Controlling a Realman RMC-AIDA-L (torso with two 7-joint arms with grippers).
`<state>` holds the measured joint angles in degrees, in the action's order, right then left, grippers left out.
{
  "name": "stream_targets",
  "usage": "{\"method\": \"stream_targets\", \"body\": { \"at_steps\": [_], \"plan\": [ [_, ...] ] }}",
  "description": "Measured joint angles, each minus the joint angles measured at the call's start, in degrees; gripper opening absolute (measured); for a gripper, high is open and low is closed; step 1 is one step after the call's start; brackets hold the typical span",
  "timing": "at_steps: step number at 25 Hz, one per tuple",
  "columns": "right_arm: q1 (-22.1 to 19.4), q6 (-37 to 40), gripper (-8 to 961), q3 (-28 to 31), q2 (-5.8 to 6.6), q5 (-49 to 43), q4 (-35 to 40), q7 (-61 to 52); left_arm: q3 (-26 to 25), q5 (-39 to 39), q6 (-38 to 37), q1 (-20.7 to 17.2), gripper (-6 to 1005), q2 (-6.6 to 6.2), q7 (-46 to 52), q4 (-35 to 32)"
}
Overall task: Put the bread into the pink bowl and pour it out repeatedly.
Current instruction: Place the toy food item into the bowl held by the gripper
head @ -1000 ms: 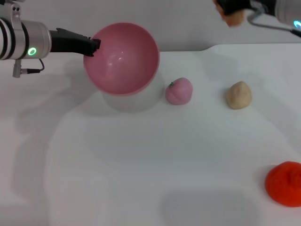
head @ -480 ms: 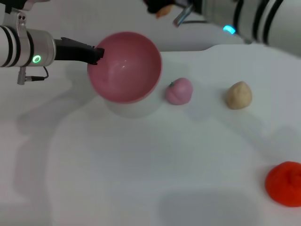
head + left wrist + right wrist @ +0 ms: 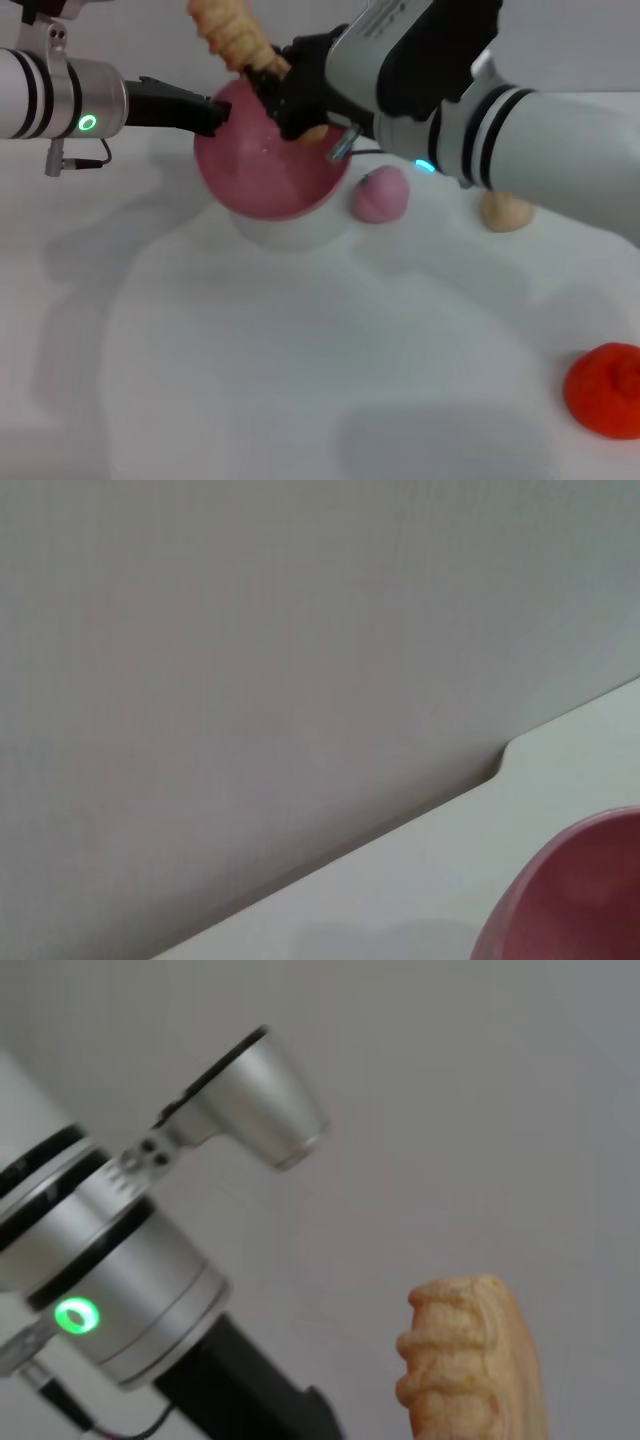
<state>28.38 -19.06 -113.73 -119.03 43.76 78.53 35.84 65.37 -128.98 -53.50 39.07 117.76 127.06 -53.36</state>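
Right pincer [image 3: 285, 95] moved over pink bowl [image 3: 265, 165], grasping bread [image 3: 230, 35]; left pincer [image 3: 215, 112] clamps rim.

White table [image 3: 300, 360], small pink peach-like fruit [image 3: 380, 194], beige lump [image 3: 503, 213] partly hidden, orange-red rounded blob [image 3: 604, 388] at right edge

Round deep pink plastic bowl [image 3: 268, 165] – smooth, slight gloss. Elongated ridged tan toy bread [image 3: 232, 32] – matt, bumpy. Rounded orange-red blob [image 3: 604, 388] – smooth. White table [image 3: 300, 360] – matt, smooth. Left arm's wrist housing [image 3: 110, 1290]: brushed metal w/ black plastic.
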Motion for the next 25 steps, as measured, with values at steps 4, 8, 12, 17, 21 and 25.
{"method": "stream_targets", "body": {
  "at_steps": [4,8,12,17,21,25],
  "plan": [
    [0.59,0.36,168,-1.25,0.04,0.02,-0.65,0.01,0.59,0.03,-0.02,0.52,45,0.00,0.01,0.08],
    [0.83,0.40,166,-1.23,0.11,0.02,-0.70,0.02,0.62,0.05,-0.02,0.59,45,0.00,-0.01,0.26],
    [0.48,0.41,155,-0.49,0.11,-0.11,-0.40,0.02,0.63,0.04,-0.02,0.58,45,0.00,-0.02,0.33],
    [0.35,0.44,389,0.36,0.12,-0.12,-0.19,0.02,0.63,0.04,-0.03,0.41,45,0.00,-0.03,0.37],
    [0.36,0.49,397,0.82,0.11,-0.12,-0.19,0.03,0.63,0.04,0.04,0.24,45,0.01,-0.01,0.37],
    [0.33,0.95,404,1.21,0.11,-0.14,-0.19,0.02,0.63,0.04,0.19,0.16,45,0.01,0.00,0.38]
  ]
}}
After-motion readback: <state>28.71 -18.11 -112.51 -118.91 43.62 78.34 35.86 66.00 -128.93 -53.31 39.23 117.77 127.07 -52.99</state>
